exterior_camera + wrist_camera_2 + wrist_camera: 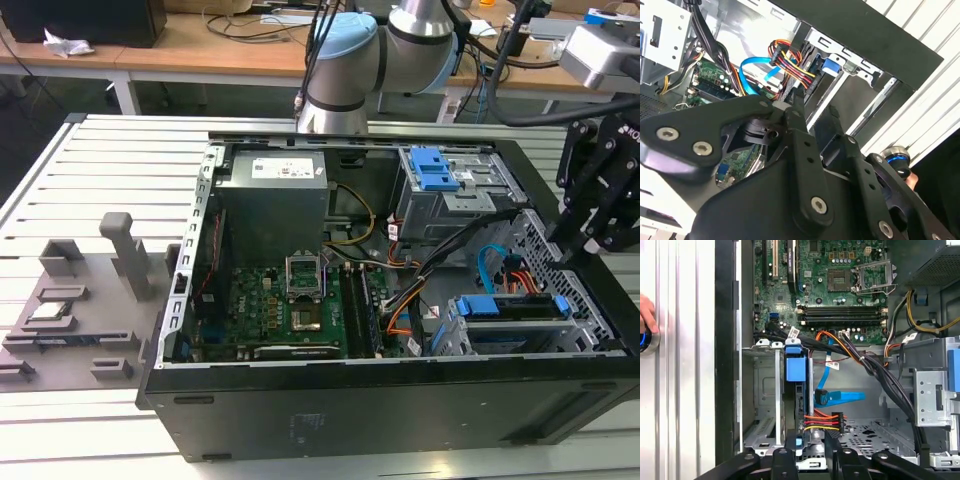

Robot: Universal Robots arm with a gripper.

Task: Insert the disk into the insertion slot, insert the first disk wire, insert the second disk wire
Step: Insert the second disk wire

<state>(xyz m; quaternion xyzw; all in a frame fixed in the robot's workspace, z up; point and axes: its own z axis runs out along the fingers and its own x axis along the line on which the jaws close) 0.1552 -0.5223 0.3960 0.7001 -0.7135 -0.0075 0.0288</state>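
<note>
The disk [505, 308], framed by its blue carrier, sits inside the insertion slot [452, 338] at the case's front corner on the exterior view's right. In the first wrist view the disk [795, 371] is edge-on within the grey cage [765, 390]. A blue flat cable [837, 397] ends against the disk's side. A black connector on red, yellow and black wires [836, 421] lies just beyond one fingertip [832, 441]. I cannot tell whether either wire is plugged in. My gripper [810, 445] hovers over the disk's end, open, with nothing between its fingers. It appears as my gripper [570, 240] over the case's edge.
A larger grey cage with a blue latch [438, 172] stands behind the slot. The motherboard [290, 300] and bundled black cables [875, 370] fill the case. A person's hand [645, 315] rests by a blue-lit button outside the case wall. A grey fixture [70, 300] lies on the table.
</note>
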